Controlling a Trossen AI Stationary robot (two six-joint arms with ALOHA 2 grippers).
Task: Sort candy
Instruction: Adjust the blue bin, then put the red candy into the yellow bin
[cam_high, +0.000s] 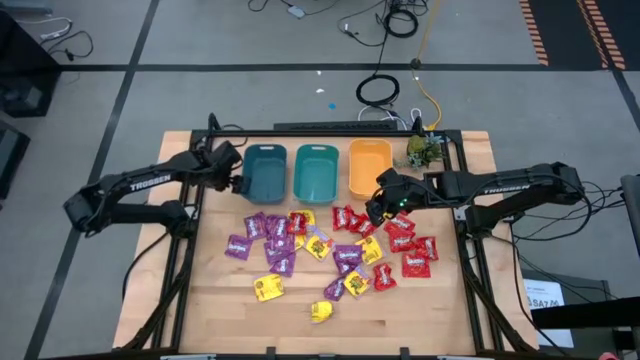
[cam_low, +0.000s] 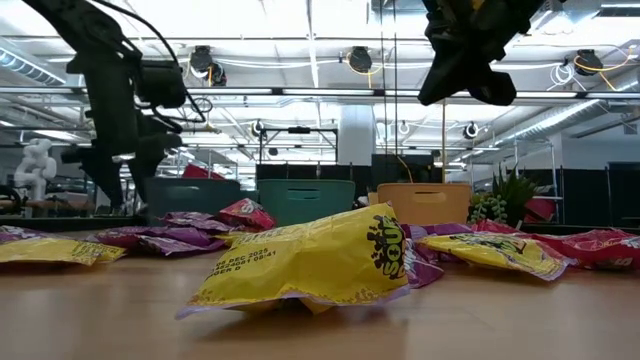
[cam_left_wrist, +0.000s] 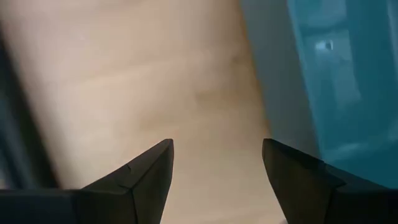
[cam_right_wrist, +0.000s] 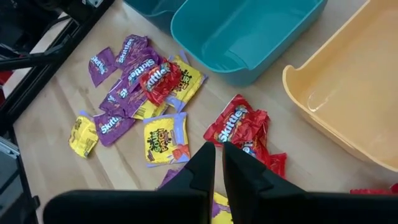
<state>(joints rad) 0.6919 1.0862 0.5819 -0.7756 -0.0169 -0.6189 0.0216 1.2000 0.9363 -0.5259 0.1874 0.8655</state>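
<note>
High view: my left end effector (cam_high: 238, 183) hangs with its fingers spread wide and empty beside the dark teal bin (cam_high: 265, 171), over bare worktop (cam_high: 220, 300). My right end effector (cam_high: 378, 208) is pinched closed on nothing, above red packets near the orange bin (cam_high: 369, 167). The candy (cam_high: 318, 244) lies scattered across the worktop before the bins.

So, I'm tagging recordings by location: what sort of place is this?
Probably a robotics lab or workshop: exposed ceiling ducts and lights, cables on the floor, a wooden table with candy.
</note>
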